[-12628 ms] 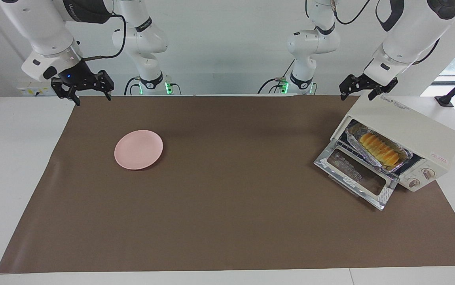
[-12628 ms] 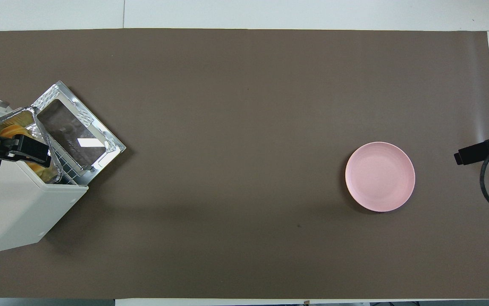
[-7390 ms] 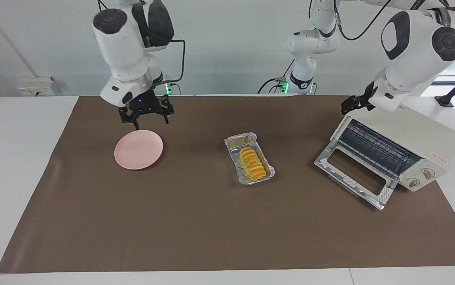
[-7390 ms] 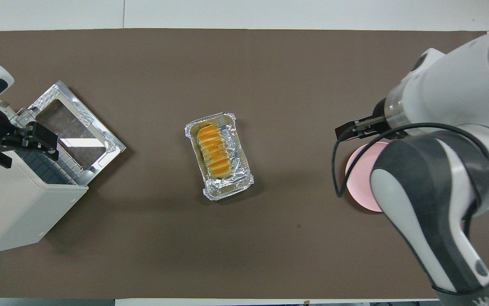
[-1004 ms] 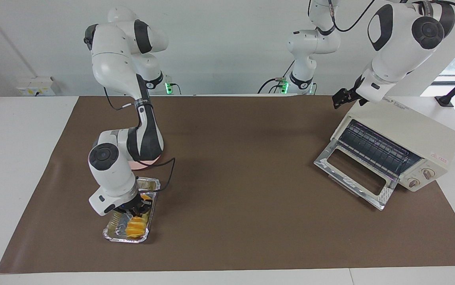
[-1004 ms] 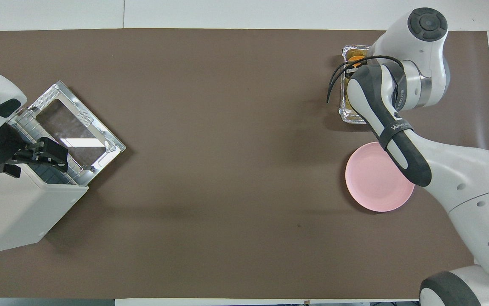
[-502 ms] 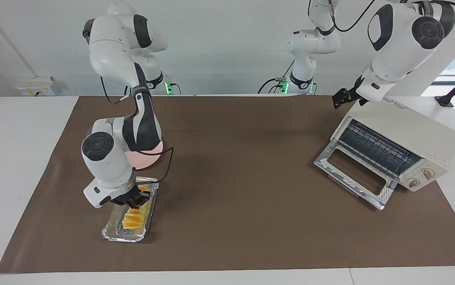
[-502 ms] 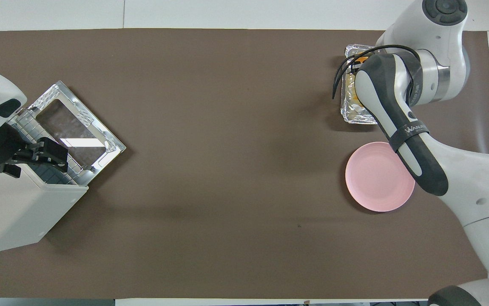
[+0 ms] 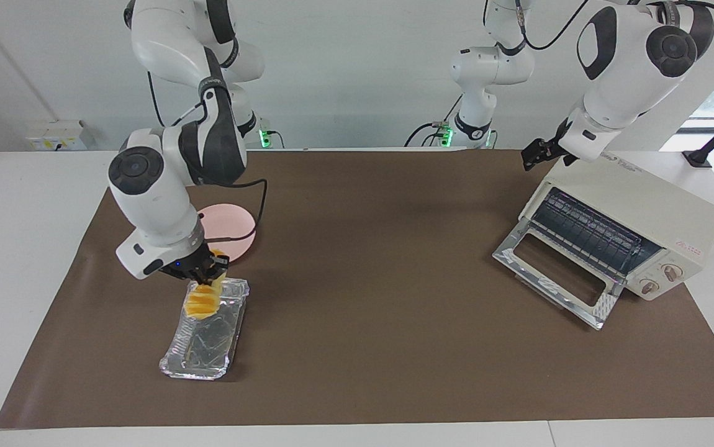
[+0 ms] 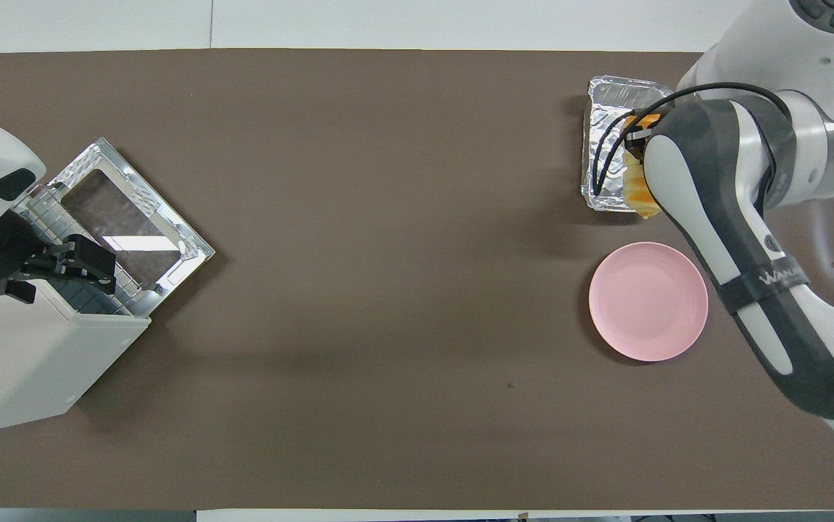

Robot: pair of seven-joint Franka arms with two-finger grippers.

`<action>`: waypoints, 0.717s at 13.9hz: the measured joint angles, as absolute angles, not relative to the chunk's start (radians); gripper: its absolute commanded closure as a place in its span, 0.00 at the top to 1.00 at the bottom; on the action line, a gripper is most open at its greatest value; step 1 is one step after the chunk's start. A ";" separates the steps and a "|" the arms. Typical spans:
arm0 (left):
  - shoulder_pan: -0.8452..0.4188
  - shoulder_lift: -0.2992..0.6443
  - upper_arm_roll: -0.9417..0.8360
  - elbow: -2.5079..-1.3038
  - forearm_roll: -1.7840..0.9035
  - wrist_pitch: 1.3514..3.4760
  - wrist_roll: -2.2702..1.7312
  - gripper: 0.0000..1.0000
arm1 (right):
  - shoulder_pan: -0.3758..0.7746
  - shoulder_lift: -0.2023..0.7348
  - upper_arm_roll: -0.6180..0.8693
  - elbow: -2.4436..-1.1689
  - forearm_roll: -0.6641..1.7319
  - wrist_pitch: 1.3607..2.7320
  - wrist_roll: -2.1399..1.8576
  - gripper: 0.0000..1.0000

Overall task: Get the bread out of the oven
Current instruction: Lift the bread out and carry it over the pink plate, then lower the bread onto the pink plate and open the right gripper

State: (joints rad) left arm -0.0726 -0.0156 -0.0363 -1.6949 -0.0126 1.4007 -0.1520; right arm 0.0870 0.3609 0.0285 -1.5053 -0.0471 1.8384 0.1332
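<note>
- While the right gripper (image 9: 207, 268) pinches the bread (image 9: 202, 300), the loaf hangs over the foil tray (image 9: 205, 345).
- Left gripper (image 9: 534, 153) waits over the open oven (image 9: 633, 214), its fingers wide open.

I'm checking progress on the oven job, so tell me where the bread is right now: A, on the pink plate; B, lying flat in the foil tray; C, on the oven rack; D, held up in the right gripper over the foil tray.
D: the right gripper is shut on the bread, which hangs above the foil tray.
</note>
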 measured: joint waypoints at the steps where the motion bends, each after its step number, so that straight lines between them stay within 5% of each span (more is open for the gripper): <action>1: -0.073 -0.016 -0.036 -1.695 -0.013 1.401 -0.152 1.00 | 0.087 0.289 0.029 -1.609 -0.042 1.876 0.133 0.00; 6: -0.073 -0.016 -0.036 -1.695 -0.013 1.401 -0.152 1.00 | 0.084 -0.011 0.027 -2.124 -0.036 2.156 0.133 0.00; 10: -0.073 -0.016 -0.036 -1.695 -0.013 1.401 -0.152 1.00 | 0.084 -0.100 0.026 -2.397 -0.023 2.416 0.133 0.00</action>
